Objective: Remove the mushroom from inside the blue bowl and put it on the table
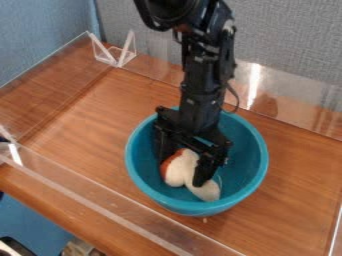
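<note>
mushroom: partly hidden by hand | table: cut off by edges

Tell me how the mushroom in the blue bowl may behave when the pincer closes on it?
The mushroom lies on its side with a rounded cap and smooth stem, so it may roll or slip sideways between the open pincer fingers. It looks like a small soft toy, probably light. The blue bowl has curved glossy walls, so a nudged mushroom would likely slide back to the bottom.
</note>
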Tool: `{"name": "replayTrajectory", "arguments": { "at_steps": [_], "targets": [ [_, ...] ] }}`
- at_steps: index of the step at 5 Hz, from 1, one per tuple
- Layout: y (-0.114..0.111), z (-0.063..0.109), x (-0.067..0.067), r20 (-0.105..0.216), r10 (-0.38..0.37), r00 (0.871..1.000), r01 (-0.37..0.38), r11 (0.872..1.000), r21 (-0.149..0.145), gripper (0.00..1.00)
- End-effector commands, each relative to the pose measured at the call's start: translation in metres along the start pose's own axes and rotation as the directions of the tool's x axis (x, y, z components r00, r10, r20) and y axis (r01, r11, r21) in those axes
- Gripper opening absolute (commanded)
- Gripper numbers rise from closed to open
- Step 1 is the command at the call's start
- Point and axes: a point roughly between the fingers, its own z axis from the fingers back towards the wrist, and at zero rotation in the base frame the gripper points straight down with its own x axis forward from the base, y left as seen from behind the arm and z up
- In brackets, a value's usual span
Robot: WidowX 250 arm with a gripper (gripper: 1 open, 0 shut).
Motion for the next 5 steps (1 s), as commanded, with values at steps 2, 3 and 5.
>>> {"name": "replayTrajectory", "arguments": {
  "at_steps": [2,3,5],
  "targets": [
    [0.000,-0.010,0.004,0.009,-0.005,1.000,0.005,1.000,-0.008,0.00],
    [0.002,-0.007,0.002,0.021,-0.001,1.000,0.002,1.000,-0.015,0.00],
    [0.005,0.000,0.000,0.046,0.007,0.999,-0.006,1.000,-0.028,0.00]
  ]
}}
